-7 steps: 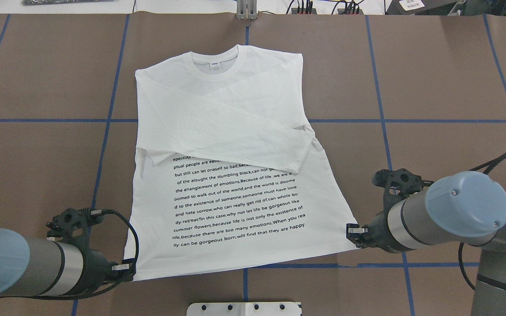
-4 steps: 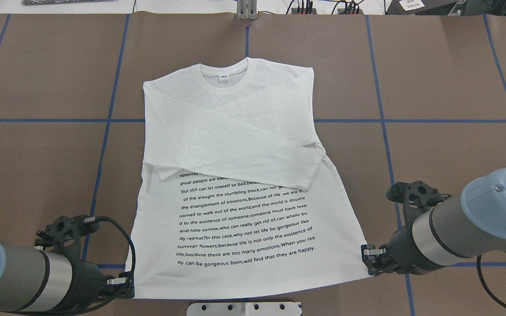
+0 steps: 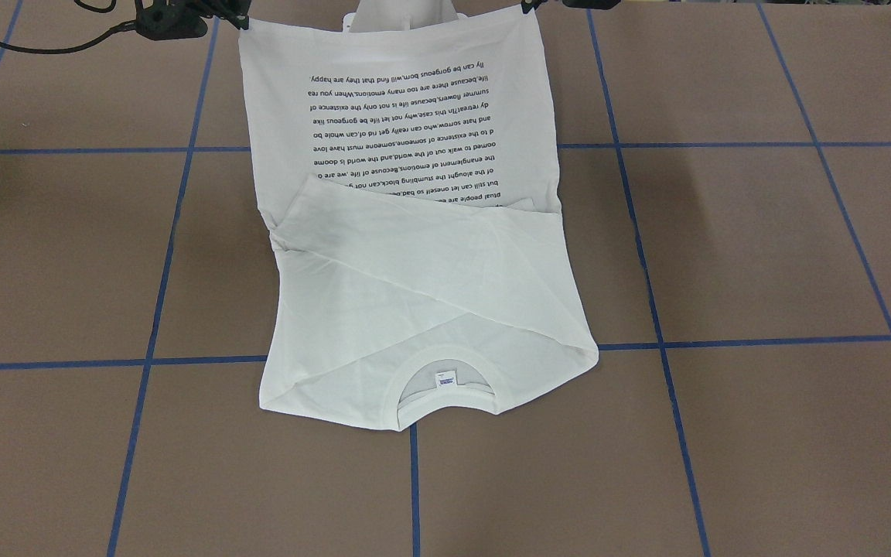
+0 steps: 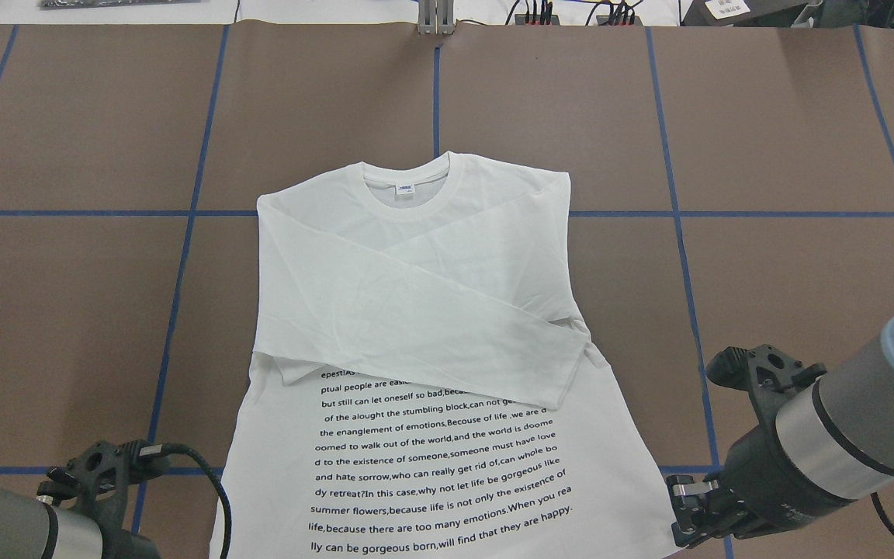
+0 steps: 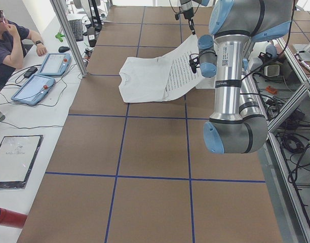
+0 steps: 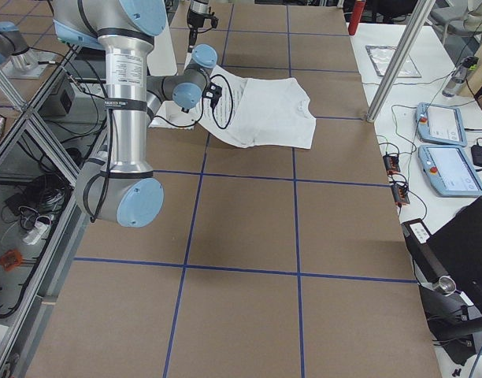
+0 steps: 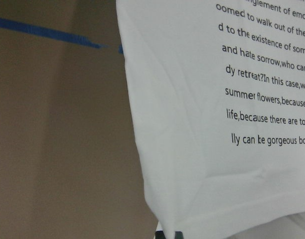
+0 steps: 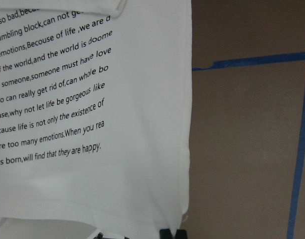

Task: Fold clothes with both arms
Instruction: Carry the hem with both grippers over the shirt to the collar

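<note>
The white long-sleeved T-shirt [image 4: 416, 310] is spread print-side up in the middle of the brown table [image 4: 804, 155], at the robot's edge. Its collar [image 4: 408, 180] is turned away from the robot. Both sleeves are folded across the chest, one crossed over the other, just above the block of black text [image 4: 435, 473]. The collar end is laid flat on the table, while the hem end is raised off it and sloped up toward the robot, as the side views show. The hem corner on the robot's left is pinched in the left gripper [image 3: 529, 7], whose fingers are closed narrowly on the cloth. The opposite hem corner is clamped in the same way by the right gripper [image 4: 681, 519]. The table is crossed by blue tape lines [image 4: 67, 213].
</note>
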Action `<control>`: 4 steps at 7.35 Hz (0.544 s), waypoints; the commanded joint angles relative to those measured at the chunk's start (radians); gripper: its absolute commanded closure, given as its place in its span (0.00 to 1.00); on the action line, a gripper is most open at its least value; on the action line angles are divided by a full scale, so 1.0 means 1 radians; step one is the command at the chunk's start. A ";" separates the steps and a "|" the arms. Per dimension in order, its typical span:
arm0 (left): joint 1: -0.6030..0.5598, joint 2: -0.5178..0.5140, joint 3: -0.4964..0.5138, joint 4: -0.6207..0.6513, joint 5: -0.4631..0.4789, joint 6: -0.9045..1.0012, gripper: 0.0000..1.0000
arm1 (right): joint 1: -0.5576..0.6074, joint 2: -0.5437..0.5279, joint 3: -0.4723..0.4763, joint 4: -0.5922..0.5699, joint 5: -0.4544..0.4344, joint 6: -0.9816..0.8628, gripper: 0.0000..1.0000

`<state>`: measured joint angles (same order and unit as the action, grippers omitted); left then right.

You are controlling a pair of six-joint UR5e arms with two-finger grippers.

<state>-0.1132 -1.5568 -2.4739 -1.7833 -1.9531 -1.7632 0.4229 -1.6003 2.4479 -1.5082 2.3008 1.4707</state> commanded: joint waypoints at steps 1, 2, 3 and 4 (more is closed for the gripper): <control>-0.026 -0.008 -0.002 0.008 -0.009 -0.010 1.00 | 0.083 0.020 -0.021 0.002 0.013 -0.001 1.00; -0.066 -0.012 0.003 0.008 -0.009 -0.009 1.00 | 0.139 0.095 -0.079 0.002 0.006 -0.003 1.00; -0.151 -0.032 0.007 0.010 -0.012 0.002 1.00 | 0.193 0.165 -0.143 0.002 0.006 -0.003 1.00; -0.262 -0.043 0.016 0.010 -0.070 0.007 1.00 | 0.244 0.198 -0.174 0.002 0.006 -0.003 1.00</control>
<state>-0.2605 -1.5846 -2.4665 -1.7739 -1.9794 -1.7635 0.6027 -1.4595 2.3259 -1.5064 2.3079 1.4683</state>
